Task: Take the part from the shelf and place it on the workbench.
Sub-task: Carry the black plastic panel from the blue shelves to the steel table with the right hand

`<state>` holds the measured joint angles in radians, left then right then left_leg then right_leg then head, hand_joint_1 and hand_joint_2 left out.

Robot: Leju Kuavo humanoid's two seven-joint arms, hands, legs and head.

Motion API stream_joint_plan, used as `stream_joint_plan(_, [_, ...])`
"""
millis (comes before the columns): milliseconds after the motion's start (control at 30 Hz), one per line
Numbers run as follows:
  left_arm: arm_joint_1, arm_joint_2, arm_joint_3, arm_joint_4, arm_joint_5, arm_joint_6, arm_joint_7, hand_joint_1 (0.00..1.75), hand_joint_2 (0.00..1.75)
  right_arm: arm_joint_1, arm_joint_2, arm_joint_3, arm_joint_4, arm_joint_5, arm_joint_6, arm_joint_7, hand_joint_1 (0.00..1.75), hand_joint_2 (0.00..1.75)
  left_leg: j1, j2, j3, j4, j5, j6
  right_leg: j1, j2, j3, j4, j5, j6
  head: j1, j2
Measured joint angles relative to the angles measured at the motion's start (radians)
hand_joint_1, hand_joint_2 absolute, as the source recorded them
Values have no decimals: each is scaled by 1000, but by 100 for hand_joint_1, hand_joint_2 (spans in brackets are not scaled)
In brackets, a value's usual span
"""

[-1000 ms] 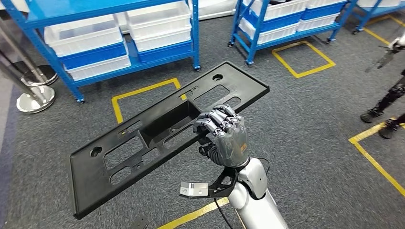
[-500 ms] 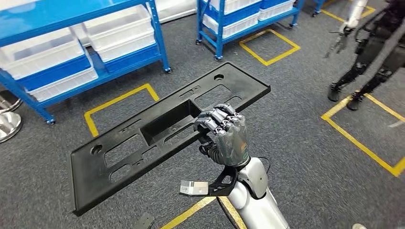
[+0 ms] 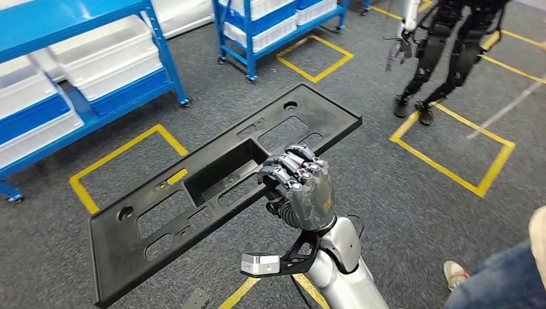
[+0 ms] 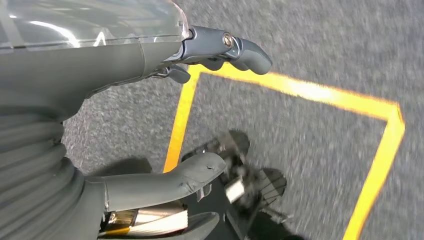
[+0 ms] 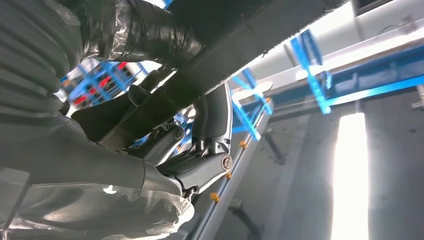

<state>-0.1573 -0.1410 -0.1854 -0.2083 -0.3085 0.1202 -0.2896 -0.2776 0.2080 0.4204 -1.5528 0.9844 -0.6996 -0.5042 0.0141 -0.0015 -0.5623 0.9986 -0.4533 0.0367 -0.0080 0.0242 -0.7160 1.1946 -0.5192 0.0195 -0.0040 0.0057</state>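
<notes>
The part is a long flat black plastic panel [image 3: 212, 187] with several cut-outs and a deep rectangular recess in its middle. It is carried level above the floor, running from lower left to upper right in the head view. My right hand [image 3: 299, 190] grips its near long edge close to the middle, fingers curled over the rim. In the right wrist view the dark panel [image 5: 240, 35] lies across the hand [image 5: 150, 145], seen from underneath. My left hand [image 4: 165, 120] hangs over the floor, fingers apart, holding nothing.
Blue shelf racks with white and blue bins [image 3: 96, 58] stand at the back left and back centre [image 3: 270, 26]. Yellow tape squares [image 3: 451, 148] mark the grey carpet. Another dark humanoid robot [image 3: 444, 45] stands at the upper right. A person's leg and shoe [image 3: 496, 283] are at the lower right.
The whole scene has slid left as the camera turned right: shelves moved left, the other robot came further in, a person's leg appeared. My right hand holds the panel as before.
</notes>
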Motion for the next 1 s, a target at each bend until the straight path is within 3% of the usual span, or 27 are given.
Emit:
stream_joint_plan(67, [4, 0, 0, 0, -3, -1, 0, 0, 175, 5, -2, 0, -1, 1, 0, 0, 175, 175, 0, 32, -2, 1, -2, 0, -8, -15, -38, 84, -29, 8, 0, 0])
stream_joint_plan(100, [5, -2, 0, 0, -4, -1, -1, 0, 175, 8, -3, 0, -2, 2, 0, 0, 175, 175, 0, 48, -2, 3, -4, -2, -12, -20, -34, 81, -19, 13, 0, 0])
stream_joint_plan(200, [2, -8, 0, 0, -13, -1, -3, 0, 175, 12, -5, 0, -10, 6, 0, 0, 175, 175, 1, 87, -3, 15, -15, -15, -15, -65, 58, -78, 54, 19, 0, 0])
stream_joint_plan(267, [0, -13, 0, 0, -20, -2, -4, 0, 175, 13, -5, -1, -19, 9, 0, -2, 175, 175, -3, 105, -2, 23, -24, -29, -8, -83, 91, -142, 67, 7, 0, 0])
stream_joint_plan(333, [-3, -19, 0, -1, -24, -2, -4, 0, 175, 17, -5, -5, -27, 10, 0, -2, 175, 175, -2, 122, 4, 23, -27, -42, -4, -65, 89, -146, 66, -10, -1, 0])
stream_joint_plan(367, [-5, -22, 0, -3, -25, -2, -4, 0, 175, 20, -5, -7, -31, 10, 0, -2, 175, 175, 0, 121, 7, 24, -31, -47, -4, -54, 90, -149, 67, -16, 0, 0])
stream_joint_plan(433, [-8, -27, 0, -7, -26, -2, -3, 0, 175, 22, -5, -10, -38, 9, 0, 0, 175, 175, 5, 82, -6, 62, -62, -56, -8, -34, 94, -155, 71, -29, 0, 0])
stream_joint_plan(500, [-6, -28, 0, -8, -26, -2, -3, 0, 175, 23, -5, -10, -41, 9, 0, 0, 175, 175, 7, 29, -58, 178, -123, -58, -9, -12, 95, -156, 73, -38, -1, 0])
stream_joint_plan(533, [-4, -28, 0, -8, -26, -2, -2, 0, 175, 25, -5, -10, -41, 9, 0, 0, 175, 175, 7, 18, -92, 244, -148, -58, -6, 1, 95, -156, 74, -40, -1, 0])
stream_joint_plan(567, [-1, -28, 0, -8, -26, -2, -2, 0, 175, 27, -5, -11, -41, 10, 0, 0, 175, 175, 7, 14, -117, 290, -158, -56, -4, 16, 95, -156, 74, -41, -1, 0])
stream_joint_plan(600, [0, -28, 0, -8, -26, -2, -2, 0, 175, 30, -5, -11, -41, 10, 0, 0, 175, 175, 6, 11, -128, 303, -148, -53, -1, 31, 96, -155, 74, -42, -1, 0])
stream_joint_plan(667, [0, -28, 0, -8, -26, -2, -2, 0, 175, 33, -5, -11, -42, 12, 0, 0, 175, 175, 4, -3, -100, 221, -80, -40, 2, 60, 97, -154, 74, -42, -1, 0])
stream_joint_plan(733, [-2, -27, 1, -8, -26, -1, -3, 0, 175, 32, -5, -11, -43, 13, 0, 0, 175, 175, 2, -51, -48, 96, -22, -24, 2, 86, 96, -151, 75, -39, 0, 0])
stream_joint_plan(800, [-2, -26, 2, -8, -27, -1, -4, 0, 175, 32, -5, -11, -43, 14, 0, 1, 175, 175, 0, -82, -24, 39, -12, -19, -2, 106, 89, -150, 78, -30, -1, 0])
stream_joint_plan(867, [0, -28, 3, -8, -27, -1, -5, 0, 175, 33, -6, -12, -45, 14, 0, 1, 175, 175, 0, -65, -19, 27, -10, -20, -5, 123, 83, -153, 83, -17, -2, 0])
stream_joint_plan(933, [-2, -31, 3, -8, -27, -1, -5, 0, 175, 33, -6, -14, -49, 14, 0, 1, 175, 175, 4, -40, -13, 14, -3, -12, -1, 86, 71, -134, 67, -7, -1, 0])
stream_joint_plan(1000, [-3, -33, 4, -9, -27, -1, -6, 0, 175, 32, -7, -16, -51, 14, 0, 1, 175, 175, 5, -13, -10, 6, 0, -4, 1, 17, 28, -44, 13, -1, 0, 0])
